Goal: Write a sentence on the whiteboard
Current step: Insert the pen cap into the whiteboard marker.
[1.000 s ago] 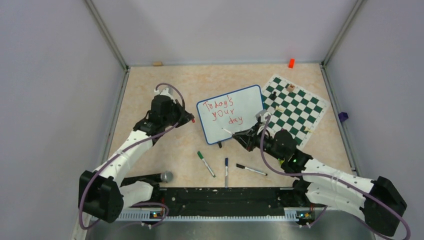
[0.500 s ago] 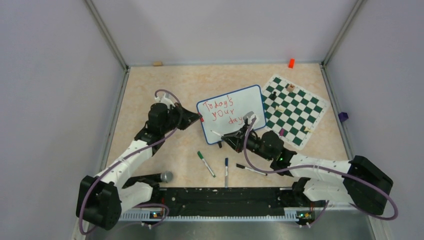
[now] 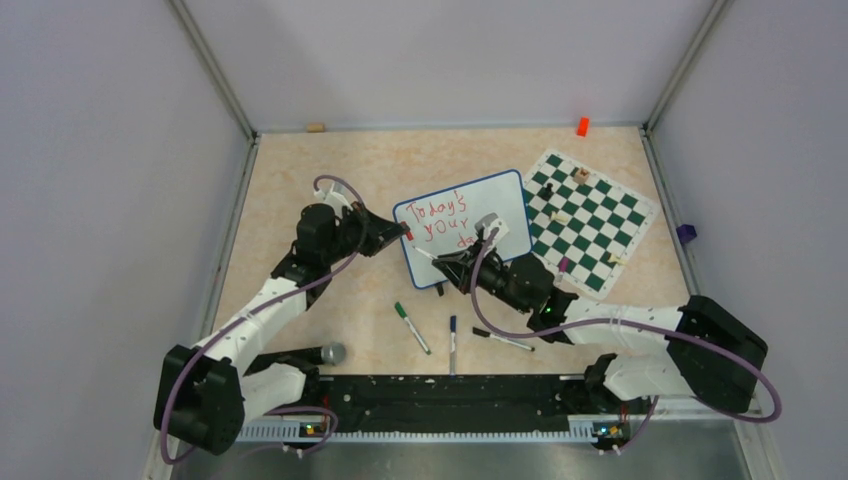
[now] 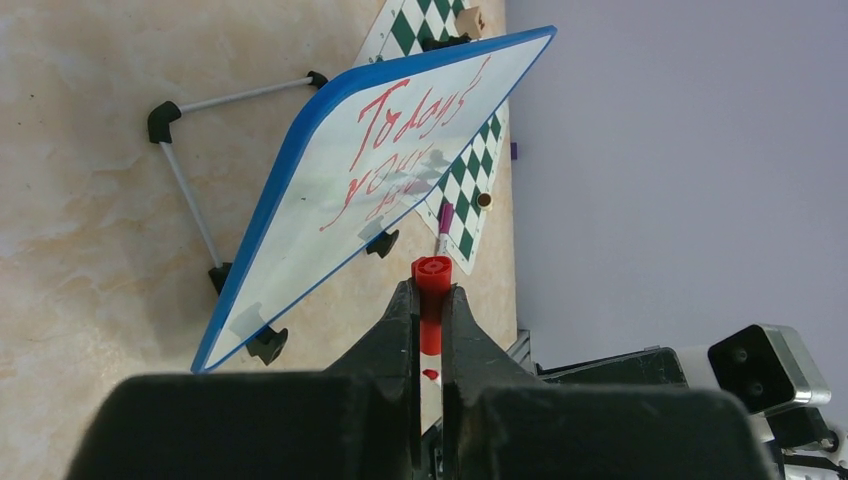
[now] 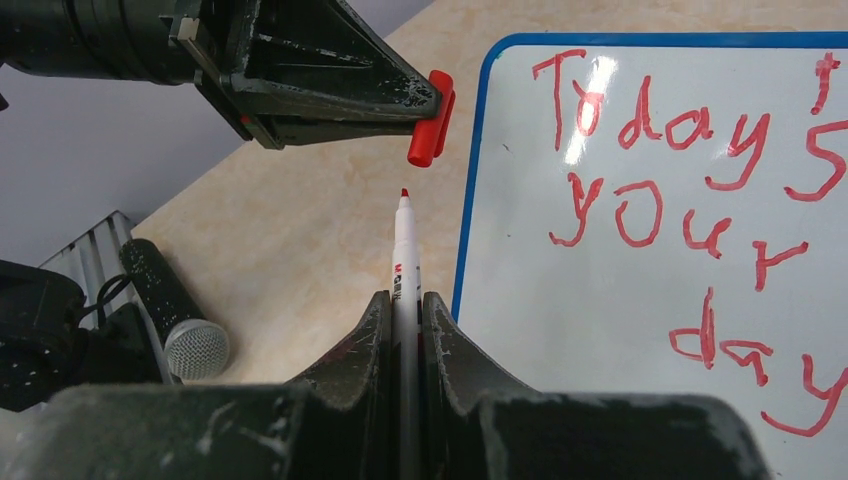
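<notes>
The whiteboard (image 3: pixel 440 262) with a blue frame stands at mid-table and bears the red sentence (image 3: pixel 441 219) "Today's your day"; both show in the right wrist view (image 5: pixel 600 330), (image 5: pixel 690 130) and the left wrist view (image 4: pixel 300 240), (image 4: pixel 420 125). My left gripper (image 3: pixel 398 233) is shut on a red marker cap (image 4: pixel 432 275), just left of the board's left edge. My right gripper (image 3: pixel 447 264) is shut on a white red-tipped marker (image 5: pixel 404 250). Its tip points at the cap (image 5: pixel 431 118) with a small gap between them.
A green-and-white chess mat (image 3: pixel 590 215) with small pieces lies right of the board. Three markers lie near the front: green (image 3: pixel 411 327), blue (image 3: pixel 452 342), black (image 3: pixel 502 339). A microphone (image 3: pixel 330 353) lies front left. An orange object (image 3: pixel 582 126) is at the back edge.
My right gripper has moved left over the board face with the marker, toward the left gripper. My left gripper has moved right with the cap, up to the board's left edge.
</notes>
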Controlling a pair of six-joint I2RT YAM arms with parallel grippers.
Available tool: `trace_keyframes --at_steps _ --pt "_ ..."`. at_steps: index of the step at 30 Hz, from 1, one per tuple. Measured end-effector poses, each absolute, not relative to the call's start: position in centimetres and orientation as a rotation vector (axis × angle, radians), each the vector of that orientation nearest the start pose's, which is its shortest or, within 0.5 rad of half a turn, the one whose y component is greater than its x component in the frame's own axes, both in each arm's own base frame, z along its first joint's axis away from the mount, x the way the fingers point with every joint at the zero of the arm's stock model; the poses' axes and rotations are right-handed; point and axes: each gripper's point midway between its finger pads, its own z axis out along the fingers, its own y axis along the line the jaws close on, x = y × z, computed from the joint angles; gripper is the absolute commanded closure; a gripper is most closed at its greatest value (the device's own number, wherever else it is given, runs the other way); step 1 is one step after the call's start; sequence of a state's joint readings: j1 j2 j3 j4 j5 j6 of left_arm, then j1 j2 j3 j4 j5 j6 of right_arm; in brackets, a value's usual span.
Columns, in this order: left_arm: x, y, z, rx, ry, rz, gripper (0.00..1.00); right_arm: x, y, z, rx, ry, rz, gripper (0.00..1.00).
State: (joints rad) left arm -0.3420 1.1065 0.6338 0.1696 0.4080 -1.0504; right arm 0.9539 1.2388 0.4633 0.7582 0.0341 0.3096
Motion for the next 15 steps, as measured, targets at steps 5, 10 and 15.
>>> trace_keyframes --at_steps 5,10,15 --pt "29.7 -21.6 20.6 -0.417 2.035 -1.303 1.0 23.2 33.3 19.6 -0.495 1.583 0.93 1.0" --pt "29.5 -21.7 20.7 -0.413 2.038 -1.316 1.0 23.4 33.4 19.3 -0.498 1.587 0.916 1.0" --pt "29.4 -21.9 20.6 -0.417 2.044 -1.33 1.0 23.6 33.5 18.5 -0.504 1.607 0.904 1.0"
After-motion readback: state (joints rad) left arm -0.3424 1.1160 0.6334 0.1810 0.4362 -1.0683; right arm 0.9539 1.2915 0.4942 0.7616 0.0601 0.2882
